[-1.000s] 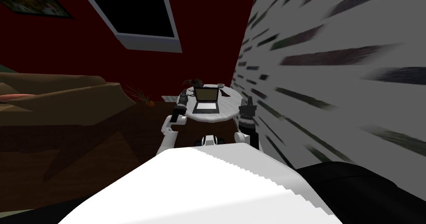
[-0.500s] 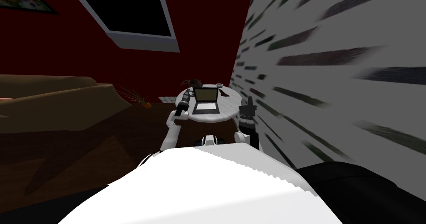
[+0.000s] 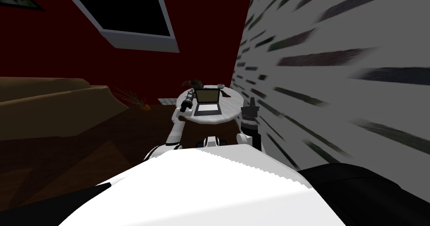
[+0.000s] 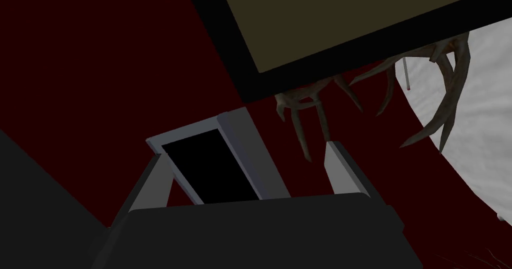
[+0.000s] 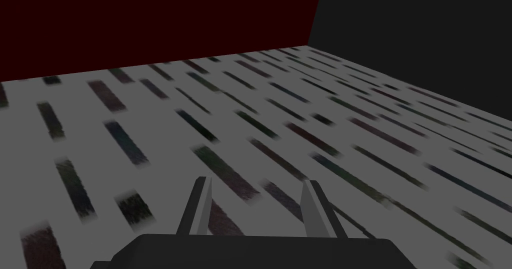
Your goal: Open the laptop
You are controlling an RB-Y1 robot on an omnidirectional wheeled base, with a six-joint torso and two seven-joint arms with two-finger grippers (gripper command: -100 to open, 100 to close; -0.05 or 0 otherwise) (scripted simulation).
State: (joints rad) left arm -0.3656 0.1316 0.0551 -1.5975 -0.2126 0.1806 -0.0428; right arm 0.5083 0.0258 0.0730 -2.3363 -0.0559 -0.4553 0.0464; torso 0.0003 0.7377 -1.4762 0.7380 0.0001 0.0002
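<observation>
Head view: laptop [image 3: 207, 102] is sitting on the round white desk [image 3: 231, 110], lid already standing raised.
Left hand [image 4: 245, 151] is hovering just beside the screen's left edge, fingers spread and gripping nothing; right hand [image 5: 257, 181] is hanging by the desk's right rim, fingers apart and empty. Judged step: closing has only begun. The next move is likely pushing the lid down, then withdrawal without knocking the screen.
</observation>
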